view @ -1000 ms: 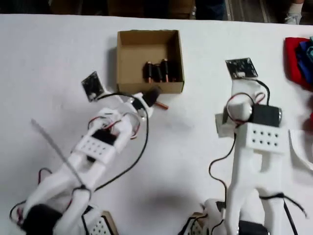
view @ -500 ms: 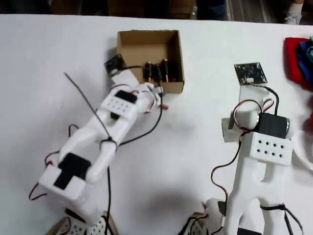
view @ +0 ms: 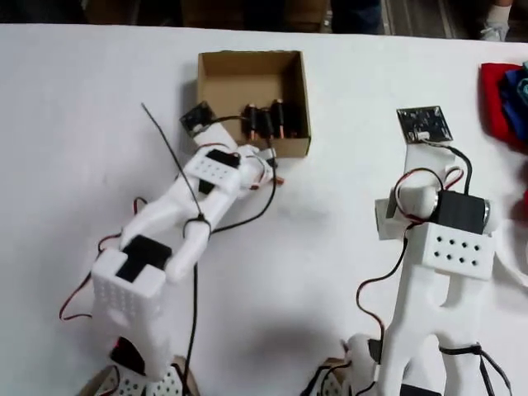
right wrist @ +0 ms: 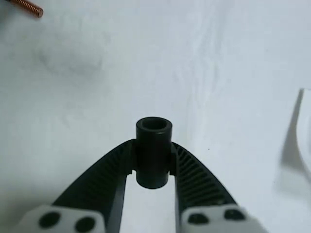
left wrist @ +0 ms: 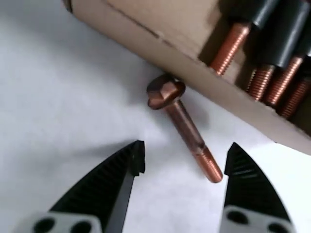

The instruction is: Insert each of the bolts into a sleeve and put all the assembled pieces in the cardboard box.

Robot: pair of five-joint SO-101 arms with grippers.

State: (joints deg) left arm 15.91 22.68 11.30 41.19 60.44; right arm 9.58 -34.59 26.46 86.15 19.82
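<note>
A copper bolt [left wrist: 182,121] lies flat on the white table against the cardboard box's [left wrist: 146,39] outer front wall. My left gripper [left wrist: 185,158] is open, its tips on either side of the bolt's threaded end and touching nothing. In the high view the left arm [view: 210,177] stretches to the box [view: 213,82], and the bolt [view: 278,179] peeks out beside it. Several assembled pieces [view: 266,121] lie inside the box. My right gripper [right wrist: 153,160] is shut on a black sleeve [right wrist: 154,145], held upright with its bore open, above bare table. The right arm [view: 445,231] stands at the right.
A red cloth [view: 503,99] lies at the table's right edge, and a white curved object [view: 511,256] sits below it. Loose cables hang off both arms. Bare table lies between the two arms.
The left arm has swung forward and to the right, bringing its gripper down by the bolt at the box's front wall. The right arm shifted slightly at first, then kept still.
</note>
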